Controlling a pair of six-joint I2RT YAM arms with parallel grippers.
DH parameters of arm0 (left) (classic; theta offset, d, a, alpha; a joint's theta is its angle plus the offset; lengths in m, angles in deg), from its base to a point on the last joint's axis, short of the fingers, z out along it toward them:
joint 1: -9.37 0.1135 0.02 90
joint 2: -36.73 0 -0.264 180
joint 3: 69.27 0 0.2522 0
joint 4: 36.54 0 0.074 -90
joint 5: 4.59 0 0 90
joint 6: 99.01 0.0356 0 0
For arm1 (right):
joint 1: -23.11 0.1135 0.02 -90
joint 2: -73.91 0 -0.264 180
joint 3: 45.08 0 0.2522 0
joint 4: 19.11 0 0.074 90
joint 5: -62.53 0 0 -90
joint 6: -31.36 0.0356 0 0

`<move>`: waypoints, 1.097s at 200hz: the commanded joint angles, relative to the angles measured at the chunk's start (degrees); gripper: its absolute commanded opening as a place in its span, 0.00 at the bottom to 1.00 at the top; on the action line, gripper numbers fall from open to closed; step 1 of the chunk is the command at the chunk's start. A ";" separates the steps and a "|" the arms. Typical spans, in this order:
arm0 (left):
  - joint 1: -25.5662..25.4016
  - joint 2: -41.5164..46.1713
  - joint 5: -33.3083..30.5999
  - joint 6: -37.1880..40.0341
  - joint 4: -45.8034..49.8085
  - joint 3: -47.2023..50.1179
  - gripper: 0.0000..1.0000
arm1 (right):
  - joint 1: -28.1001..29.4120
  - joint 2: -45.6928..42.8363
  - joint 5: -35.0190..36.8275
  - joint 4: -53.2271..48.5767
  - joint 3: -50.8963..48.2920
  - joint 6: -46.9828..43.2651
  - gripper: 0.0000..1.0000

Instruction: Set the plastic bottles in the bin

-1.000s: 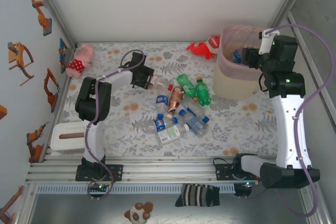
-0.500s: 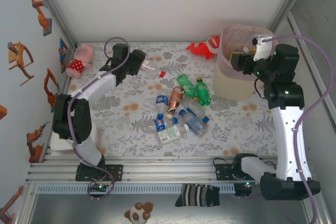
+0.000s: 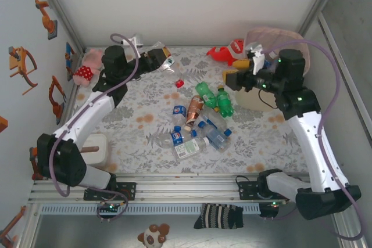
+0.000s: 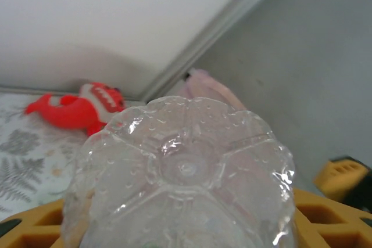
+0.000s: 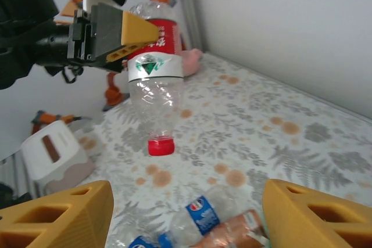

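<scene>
Left gripper (image 3: 154, 58): a second ago it was working at the heap in the middle of the desk (image 3: 125, 135); it is now reaching high above the desk, with the arm stretching out long. Its jaws are pinching a clear red-labelled bottle (image 3: 164, 56) around the body and carrying it clear of the desk surface. From the right wrist the bottle is hanging neck down; from the left wrist its dimpled base is facing the camera between the yellow fingers. Right gripper (image 3: 231, 78): a second ago it was sitting over the bin (image 3: 270, 33); it is now hovering out to the left of the bin, above the desk just beyond the green bottles (image 3: 224, 103). Its jaws are standing wide apart, gripping and touching nothing. Bin: standing at the far right corner, partly hidden behind the right arm. Remaining bottles (image 3: 189, 146): lying in a loose heap about the middle of the desk, keeping the same arrangement across the frames. Red toy (image 3: 224, 54): lying at the far edge, just left of the bin.
</scene>
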 commanded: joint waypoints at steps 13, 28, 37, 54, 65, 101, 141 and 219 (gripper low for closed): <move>-1.16 4.66 13.94 5.62 -10.13 1.11 0.56 | 5.54 2.37 -5.28 8.95 1.04 4.82 0.69; -1.89 5.51 17.27 5.88 -11.31 0.72 0.55 | 8.73 4.26 -5.72 10.22 2.60 5.20 0.72; -2.43 5.95 18.87 6.18 -11.49 0.47 0.55 | 10.41 5.42 -5.93 10.15 3.96 5.04 0.72; -3.70 6.70 20.98 7.14 -11.44 -0.11 0.56 | 13.31 7.43 -6.53 10.79 6.28 5.01 0.72; -4.68 7.10 22.19 7.96 -11.22 -0.50 0.56 | 14.92 8.70 -6.78 11.73 7.50 5.54 0.73; -7.59 7.61 23.69 10.73 -7.81 -2.30 0.56 | 19.09 12.62 -7.75 12.32 11.44 6.37 0.73; -8.15 8.68 23.35 12.13 -6.22 -2.61 0.56 | 20.86 13.98 -8.49 10.56 12.37 4.31 0.70; -8.21 10.33 22.64 12.90 -6.37 -2.60 0.57 | 21.30 14.06 -7.06 7.00 11.47 0.76 0.72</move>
